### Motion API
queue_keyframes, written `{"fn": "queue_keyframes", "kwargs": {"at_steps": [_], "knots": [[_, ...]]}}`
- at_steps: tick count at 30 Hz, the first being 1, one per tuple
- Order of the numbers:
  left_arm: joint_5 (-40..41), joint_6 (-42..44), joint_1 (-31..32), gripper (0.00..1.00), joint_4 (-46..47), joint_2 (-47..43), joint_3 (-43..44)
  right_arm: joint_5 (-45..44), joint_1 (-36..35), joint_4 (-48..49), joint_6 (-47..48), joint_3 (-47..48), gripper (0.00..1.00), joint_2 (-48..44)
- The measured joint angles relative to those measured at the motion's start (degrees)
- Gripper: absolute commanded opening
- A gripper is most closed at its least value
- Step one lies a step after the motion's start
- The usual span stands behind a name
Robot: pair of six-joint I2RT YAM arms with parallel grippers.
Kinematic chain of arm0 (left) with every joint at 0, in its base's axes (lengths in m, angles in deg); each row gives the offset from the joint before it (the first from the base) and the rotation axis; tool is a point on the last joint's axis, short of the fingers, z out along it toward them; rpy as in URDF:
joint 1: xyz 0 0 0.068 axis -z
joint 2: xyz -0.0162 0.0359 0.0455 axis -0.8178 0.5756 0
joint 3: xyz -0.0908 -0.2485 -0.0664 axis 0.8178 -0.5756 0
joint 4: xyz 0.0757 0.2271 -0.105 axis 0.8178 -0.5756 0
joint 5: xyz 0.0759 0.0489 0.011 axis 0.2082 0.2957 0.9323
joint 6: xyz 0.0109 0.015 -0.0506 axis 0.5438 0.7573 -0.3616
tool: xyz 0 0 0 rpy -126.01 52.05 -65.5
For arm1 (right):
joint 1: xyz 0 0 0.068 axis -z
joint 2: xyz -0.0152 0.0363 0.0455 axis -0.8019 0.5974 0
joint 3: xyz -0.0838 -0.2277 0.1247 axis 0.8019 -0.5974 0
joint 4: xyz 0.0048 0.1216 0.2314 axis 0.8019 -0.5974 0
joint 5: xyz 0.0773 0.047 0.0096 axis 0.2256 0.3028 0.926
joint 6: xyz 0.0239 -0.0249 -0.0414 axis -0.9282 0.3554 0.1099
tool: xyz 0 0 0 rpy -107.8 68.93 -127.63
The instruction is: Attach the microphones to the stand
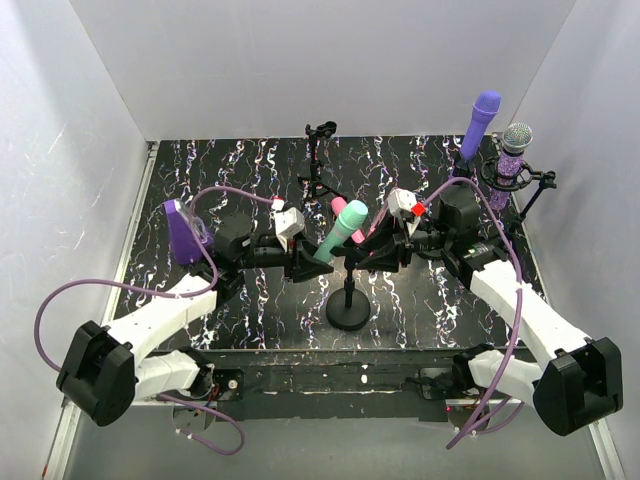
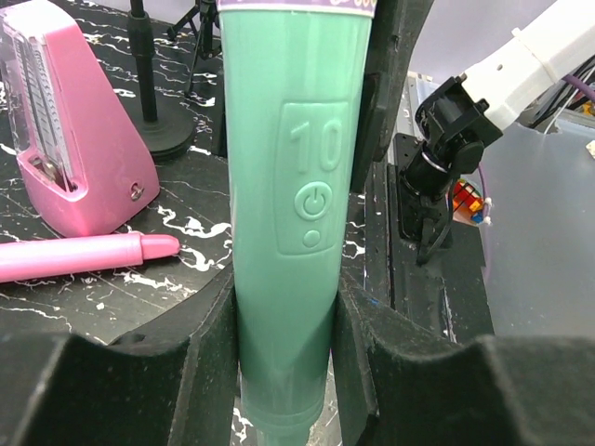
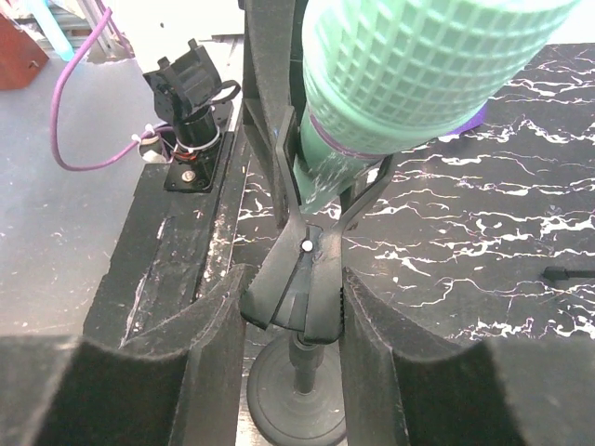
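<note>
My left gripper (image 1: 303, 262) is shut on the mint green microphone (image 1: 342, 232) near its tail end; my fingers (image 2: 200, 362) press both sides of its handle (image 2: 293, 204). My right gripper (image 1: 378, 254) is shut on the spring clip (image 3: 302, 279) of the small black stand (image 1: 349, 312), with the clip's arms spread around the green microphone's neck (image 3: 325, 177). The pink microphone (image 2: 84, 255) lies on the table. The plain purple microphone (image 1: 482, 122) and the glittery purple one (image 1: 516, 150) sit in stands at the back right.
A pink wedge-shaped block (image 2: 70, 139) stands beside the pink microphone. A purple wedge-shaped block (image 1: 183, 232) stands at the left. An empty black stand (image 1: 320, 160) is at the back centre. White walls close in the table (image 1: 250, 170) on three sides.
</note>
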State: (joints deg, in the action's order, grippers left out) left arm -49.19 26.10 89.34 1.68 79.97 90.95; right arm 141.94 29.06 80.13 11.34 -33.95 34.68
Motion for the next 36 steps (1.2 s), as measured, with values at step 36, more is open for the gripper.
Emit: {"fn": "queue_keyframes", "kwargs": {"at_steps": [36], "knots": [[0.33,19.06,4.76,0.00,-30.88,6.51,17.62,3.04,0.48,1.53,-1.90,-1.27,0.02,-0.57]]}}
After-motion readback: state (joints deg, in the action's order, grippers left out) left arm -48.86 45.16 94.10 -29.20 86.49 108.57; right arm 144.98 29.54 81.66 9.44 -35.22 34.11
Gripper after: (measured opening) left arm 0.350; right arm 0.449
